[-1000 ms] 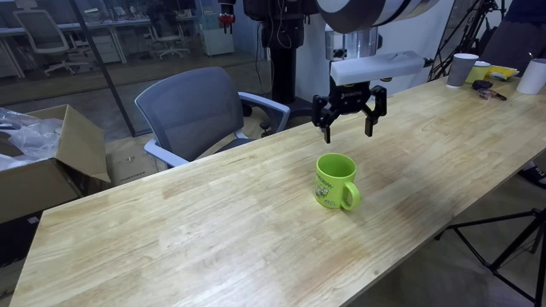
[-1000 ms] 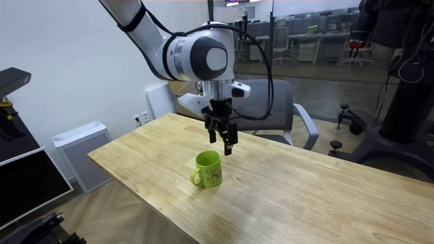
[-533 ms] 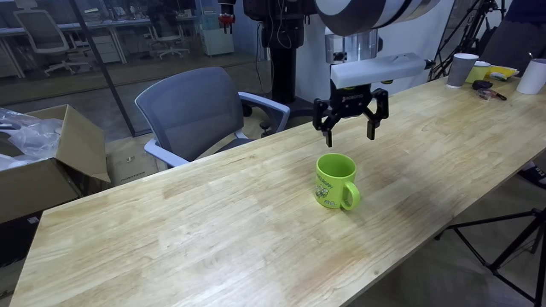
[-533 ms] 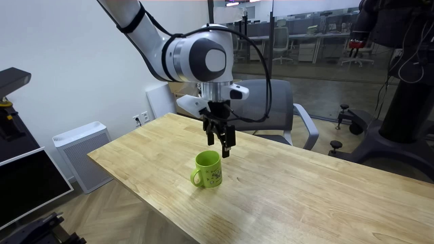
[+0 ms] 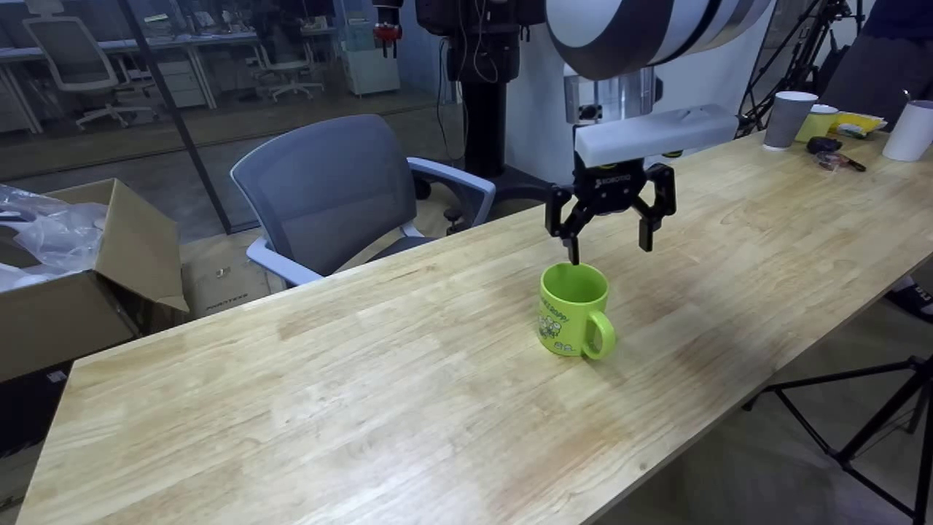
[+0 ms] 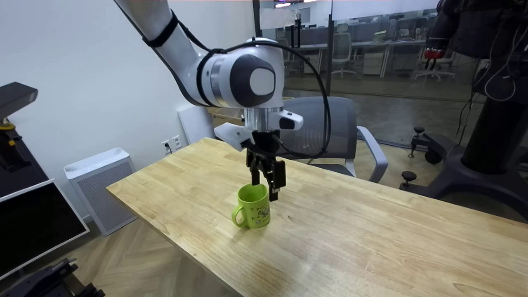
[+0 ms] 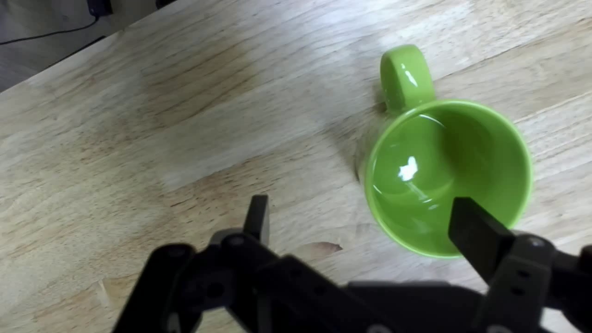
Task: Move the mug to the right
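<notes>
My gripper (image 5: 610,255) is hanging wide near the top of the mug (image 5: 571,321), its two fingers (image 7: 478,236) gripping nothing. The mug is standing upright on the table (image 5: 328,408). In the wrist view, one finger is overlapping its mouth and the other is showing over the table beside it; whether anything is touching, the views are not telling me.

From its gloss I am supposing glazed ceramic, or maybe hard plastic: stiff, rather light, a little slippery, and probably fragile in a fall. Only green walls and bottom are showing inside, so I am expecting no heavy load. For taking hold, I am preferring the wall at the rim (image 7: 370,194), one finger inside and one outside, away from the handle (image 7: 407,76), squeezing with moderate force.

Now I am counting: one lime-green mug, having one handle. At the table's far end I am seeing one grey cup (image 5: 789,125), one white vessel (image 5: 910,135), one yellow-green vessel (image 5: 816,125), one yellow packet (image 5: 856,125), and small dark things (image 5: 824,144) whose number I am not making out. Beside the table one mesh chair (image 5: 328,197) is standing.
</notes>
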You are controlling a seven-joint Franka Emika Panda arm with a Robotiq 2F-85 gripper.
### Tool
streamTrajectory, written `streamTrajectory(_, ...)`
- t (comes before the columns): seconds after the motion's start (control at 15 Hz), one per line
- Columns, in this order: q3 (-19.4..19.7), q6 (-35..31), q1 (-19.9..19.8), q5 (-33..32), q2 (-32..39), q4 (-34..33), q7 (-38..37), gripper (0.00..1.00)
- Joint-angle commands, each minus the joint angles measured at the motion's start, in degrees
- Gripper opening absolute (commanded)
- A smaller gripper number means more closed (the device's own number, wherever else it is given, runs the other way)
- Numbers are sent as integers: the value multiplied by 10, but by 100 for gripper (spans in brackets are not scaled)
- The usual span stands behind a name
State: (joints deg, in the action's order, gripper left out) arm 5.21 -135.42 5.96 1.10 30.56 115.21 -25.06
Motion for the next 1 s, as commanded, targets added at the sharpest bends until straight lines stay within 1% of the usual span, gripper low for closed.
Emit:
streamTrajectory(0.0,9,-5,11,-8,2,11,-29,100)
streamTrajectory(0.6,11,-49,24,-3,1,68,-50,100)
streamTrajectory(0.87,9,-67,27,1,1,79,-49,100)
streamTrajectory(0.93,7,-69,25,3,2,80,-45,80)
